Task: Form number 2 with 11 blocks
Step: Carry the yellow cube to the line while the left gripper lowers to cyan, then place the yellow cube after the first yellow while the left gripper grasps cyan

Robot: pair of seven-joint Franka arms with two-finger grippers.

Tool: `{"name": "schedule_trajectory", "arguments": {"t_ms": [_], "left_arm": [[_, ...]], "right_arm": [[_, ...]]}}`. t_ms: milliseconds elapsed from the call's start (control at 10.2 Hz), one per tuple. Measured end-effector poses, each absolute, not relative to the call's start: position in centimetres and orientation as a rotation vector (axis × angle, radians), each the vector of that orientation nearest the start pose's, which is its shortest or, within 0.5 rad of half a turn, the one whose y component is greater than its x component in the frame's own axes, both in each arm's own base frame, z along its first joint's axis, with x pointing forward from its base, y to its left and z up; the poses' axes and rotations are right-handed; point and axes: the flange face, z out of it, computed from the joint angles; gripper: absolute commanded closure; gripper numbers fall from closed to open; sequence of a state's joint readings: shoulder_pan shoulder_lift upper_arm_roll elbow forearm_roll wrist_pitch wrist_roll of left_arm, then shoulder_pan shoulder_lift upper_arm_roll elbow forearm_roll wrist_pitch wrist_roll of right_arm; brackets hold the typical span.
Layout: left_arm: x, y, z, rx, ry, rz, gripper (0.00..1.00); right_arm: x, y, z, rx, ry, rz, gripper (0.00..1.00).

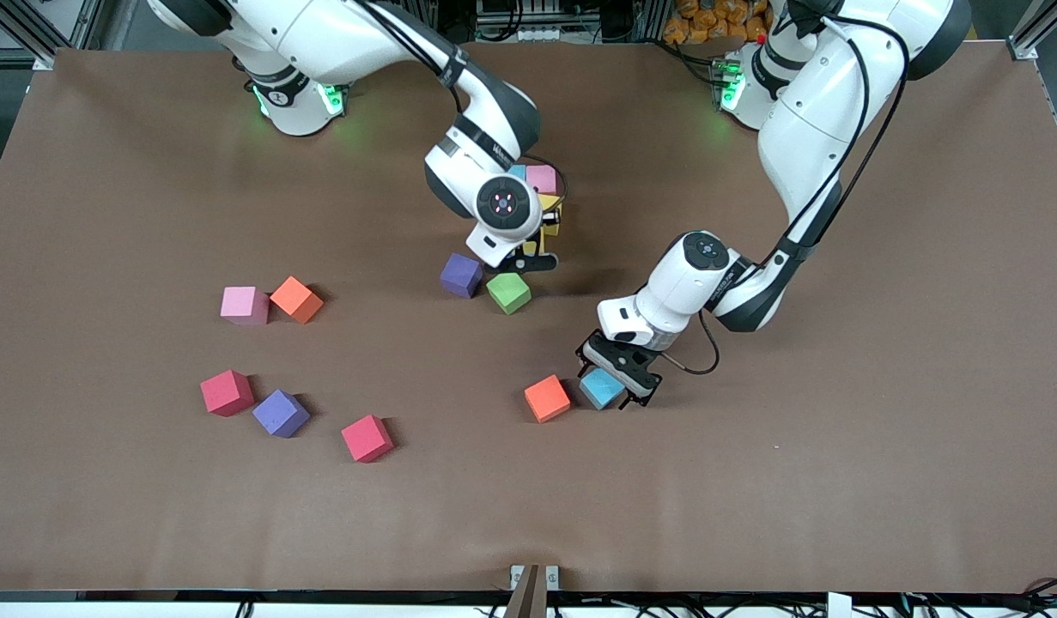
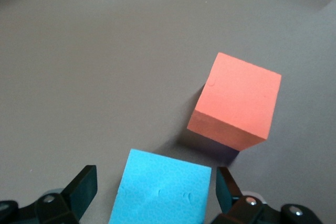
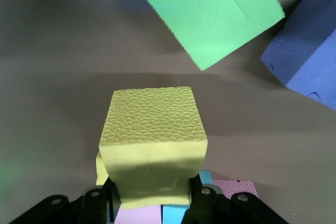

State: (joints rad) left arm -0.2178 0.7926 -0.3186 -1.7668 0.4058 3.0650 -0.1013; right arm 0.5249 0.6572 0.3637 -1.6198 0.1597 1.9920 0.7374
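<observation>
My left gripper (image 1: 618,378) is open, low over the table, with its fingers on either side of a light blue block (image 1: 602,388) (image 2: 163,190) and a gap at each finger. An orange block (image 1: 547,398) (image 2: 236,103) lies just beside it. My right gripper (image 1: 538,249) (image 3: 152,192) is shut on a yellow block (image 3: 152,140), held over the started number 2 (image 1: 541,182), where pink, light blue and yellow blocks show partly under the arm. A green block (image 1: 508,292) (image 3: 215,14) and a purple block (image 1: 461,275) (image 3: 307,56) lie close by, nearer the front camera.
Toward the right arm's end lie a pink block (image 1: 244,305), an orange block (image 1: 296,299), a purple block (image 1: 280,413) and two red cubes (image 1: 227,392) (image 1: 367,438). Brown table (image 1: 837,481) runs bare toward the left arm's end.
</observation>
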Motion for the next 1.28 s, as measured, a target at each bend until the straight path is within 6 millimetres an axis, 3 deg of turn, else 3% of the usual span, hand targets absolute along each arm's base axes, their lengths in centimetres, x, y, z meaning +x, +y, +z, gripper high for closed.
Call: {"name": "schedule_trajectory", "arguments": {"t_ms": [394, 492, 591, 984, 1083, 1279], "left_arm": [[59.5, -35.8, 19.0, -3.067, 1.090, -0.863, 0.02], [59.6, -35.7, 18.9, -3.065, 1.087, -0.869, 0.10], [59.7, -35.5, 18.9, -3.064, 1.085, -0.879, 0.10], [59.8, -35.5, 19.0, -3.063, 1.085, -0.892, 0.19], [59.8, -35.5, 19.0, -3.062, 1.085, -0.893, 0.25], [59.8, -35.5, 19.0, -3.062, 1.085, -0.893, 0.48]], "right_arm": [[43.8, 51.8, 23.9, -2.995, -0.028, 0.642, 1.00], [43.8, 51.9, 23.5, -2.999, -0.019, 0.646, 1.00], [43.8, 52.2, 23.0, -3.003, -0.002, 0.652, 1.00], [41.9, 53.6, 21.4, -3.026, 0.025, 0.686, 1.00], [41.4, 53.9, 21.2, -3.030, 0.023, 0.691, 1.00], [41.1, 54.1, 20.9, -3.033, 0.019, 0.696, 1.00]]}}
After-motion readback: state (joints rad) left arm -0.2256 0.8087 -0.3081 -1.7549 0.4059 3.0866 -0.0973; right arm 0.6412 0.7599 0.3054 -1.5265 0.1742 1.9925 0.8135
